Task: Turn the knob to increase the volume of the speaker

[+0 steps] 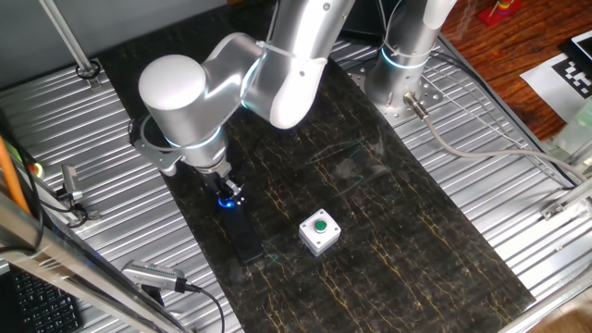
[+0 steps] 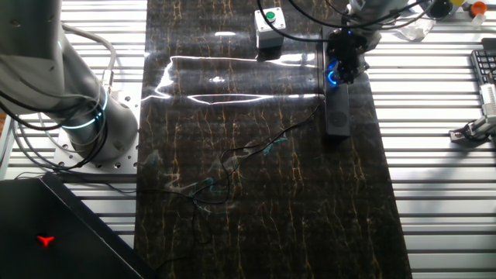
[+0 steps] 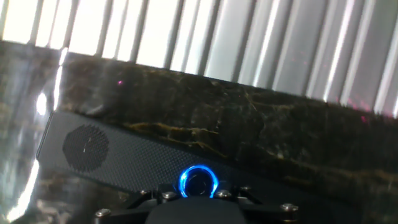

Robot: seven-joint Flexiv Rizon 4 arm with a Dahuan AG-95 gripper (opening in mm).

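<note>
The speaker (image 1: 246,237) is a slim black bar lying on the dark marbled mat; it also shows in the other fixed view (image 2: 336,116) and the hand view (image 3: 124,158). The knob (image 1: 225,203), ringed by blue light, sits at the bar's middle under the hand, and shows in the other fixed view (image 2: 332,76) and the hand view (image 3: 198,180). My gripper (image 1: 228,193) is above it, also seen in the other fixed view (image 2: 344,65). In the hand view the gripper (image 3: 198,190) has its jaws held above the knob. The knob's lower part is hidden by the hand.
A white box with a green button (image 1: 319,231) stands on the mat right of the speaker, also in the other fixed view (image 2: 269,22). A thin cable (image 2: 256,151) lies across the mat. The arm's base (image 1: 407,65) stands at the back. Ribbed metal table flanks the mat.
</note>
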